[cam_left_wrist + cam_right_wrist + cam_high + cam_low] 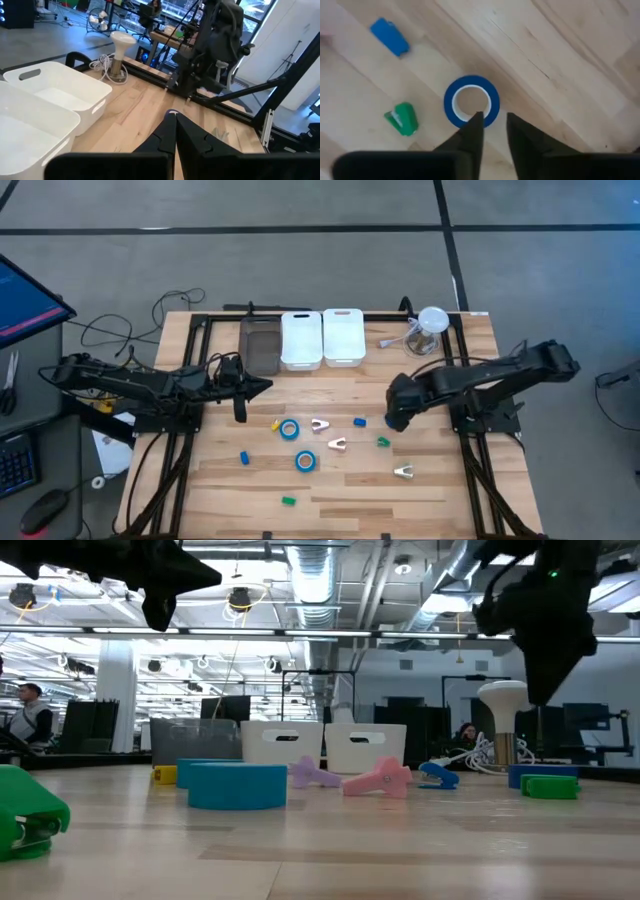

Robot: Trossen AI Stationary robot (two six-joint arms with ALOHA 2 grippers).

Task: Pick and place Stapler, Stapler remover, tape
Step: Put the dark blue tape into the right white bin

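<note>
Right pincer [494, 117] hung over a tape [471, 81] lying flat on the bench [440, 480]. One fingertip sat across the ring's near rim in the wrist view. The low view showed the pincer well clear of the wood.

Step in hand, as judged: taking this roll.
- One finger should drop inside the pale centre and the other outside the blue wall. That pinches the wall rather than spanning the whole ring.
- The descent should be straight, and the fingers should close only once they are low. A ring this light would likely skid if nudged from the side.
- Green stapler [402, 119] lay near the roll and a blue piece [390, 36] farther off. Both were clear of the approach.

Right pincer: fingers a little apart with a narrow gap, holding nothing and touching nothing.

Farther out toward mid-bench lay two more rolls, one [289, 429] near the other [305, 462]. They were well apart from the first.

Two white bins [301, 340] stood at the far edge, probably the drop point.

Left pincer [173, 131] waited above the bench's left side, its fingers pressed together and empty.
</note>
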